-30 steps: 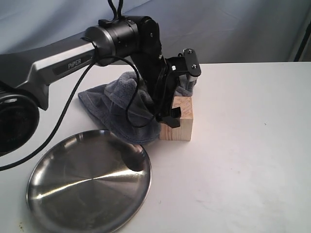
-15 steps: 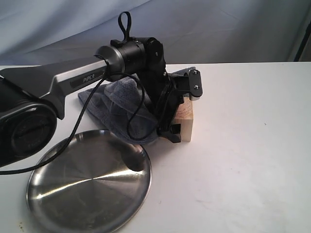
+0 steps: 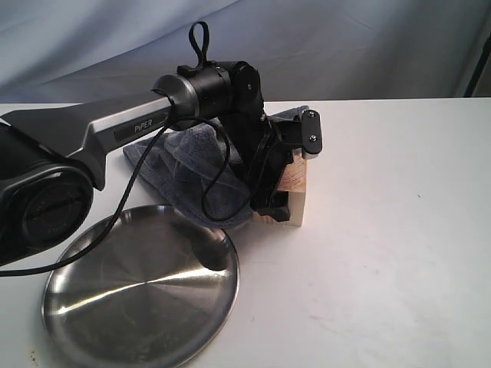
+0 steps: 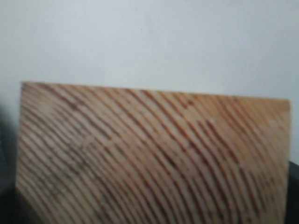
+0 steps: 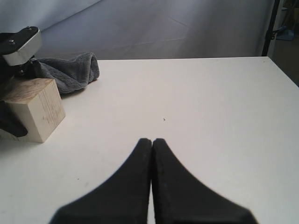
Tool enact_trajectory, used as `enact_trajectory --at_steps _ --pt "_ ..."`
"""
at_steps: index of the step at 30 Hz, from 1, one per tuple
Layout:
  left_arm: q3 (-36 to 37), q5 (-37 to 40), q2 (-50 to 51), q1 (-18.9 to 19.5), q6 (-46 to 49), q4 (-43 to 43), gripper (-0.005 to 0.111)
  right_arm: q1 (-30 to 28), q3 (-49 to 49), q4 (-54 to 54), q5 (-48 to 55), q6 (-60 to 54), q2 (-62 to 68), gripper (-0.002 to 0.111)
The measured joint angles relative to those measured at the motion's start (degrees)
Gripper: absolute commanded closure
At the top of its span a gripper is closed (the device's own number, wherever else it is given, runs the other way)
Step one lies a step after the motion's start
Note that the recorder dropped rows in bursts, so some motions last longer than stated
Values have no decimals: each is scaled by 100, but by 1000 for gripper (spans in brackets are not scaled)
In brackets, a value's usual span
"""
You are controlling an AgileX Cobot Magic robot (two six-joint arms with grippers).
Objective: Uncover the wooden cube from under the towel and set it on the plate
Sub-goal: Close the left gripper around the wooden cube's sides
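The wooden cube [image 3: 296, 188] stands on the white table beside the grey-blue towel [image 3: 182, 170], which lies bunched up to its left. My left gripper [image 3: 275, 204] is lowered over the cube, open, with one finger on each side of it. The cube's grain [image 4: 154, 158] fills the left wrist view, and a dark finger [image 4: 5, 186] shows at its edge. The steel plate [image 3: 92, 307] sits at the front left and holds nothing. My right gripper [image 5: 152, 142] is shut and holds nothing, high over bare table, with the cube [image 5: 35, 107] and towel [image 5: 70, 70] beyond it.
The left arm [image 3: 115, 126] and its black cable [image 3: 123, 207] reach across above the plate and towel. A blue-grey backdrop [image 3: 345, 46] hangs behind the table's far edge. White tabletop [image 3: 383, 245] stretches to the right of the cube.
My left gripper has come down over the cube, from its top to astride its sides. The cube, towel and plate have stayed in place.
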Motion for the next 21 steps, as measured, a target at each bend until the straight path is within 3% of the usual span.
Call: enact_trajectory --at_steps 4,7,16,21 --pt "0 -22 0 0 0 -14 72 0 0 0 0 0 0 105" --pt "0 -40 0 0 0 -14 82 0 0 0 0 0 0 105" --pt "0 -153 0 -5 -480 11 85 0 0 0 0 0 0 105" --pt "0 -331 14 -5 -1554 85 100 0 0 0 0 0 0 105"
